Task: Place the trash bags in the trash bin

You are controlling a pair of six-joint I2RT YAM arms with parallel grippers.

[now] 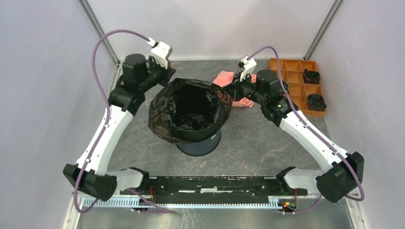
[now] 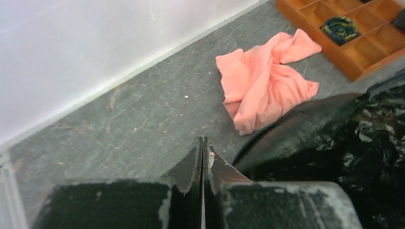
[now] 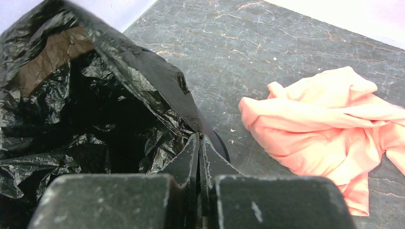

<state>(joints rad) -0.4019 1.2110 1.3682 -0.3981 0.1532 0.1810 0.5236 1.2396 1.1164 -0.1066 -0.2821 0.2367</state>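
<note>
The bin (image 1: 200,145) is mostly hidden. Only its dark blue lower wall and a small white mark show below the bag (image 1: 160,114), which is draped over its top with the mouth spread open, in the middle of the desk (image 1: 262,138). The bin's rim cannot be seen. The pink cloth (image 1: 224,77) lies near the far edge, partly covered from above by the right arm. Only the left wrist camera shows it whole.

The left gripper (image 1: 168,80) has its fingers pressed together on the bag's far-left rim. The film rises to a point there, though the left wrist view shows it only running in beside the fingers (image 2: 197,160). The right gripper (image 1: 231,90) is clamped on the bag's right rim, and the taut black edge leads straight into its closed fingertips (image 3: 193,152).

There is one bag, one bin, one cloth and one orange tray (image 1: 291,78) at the far right corner. Two round black items (image 1: 312,76) (image 1: 316,101) sit in separate compartments of the tray, too small to identify.
</note>
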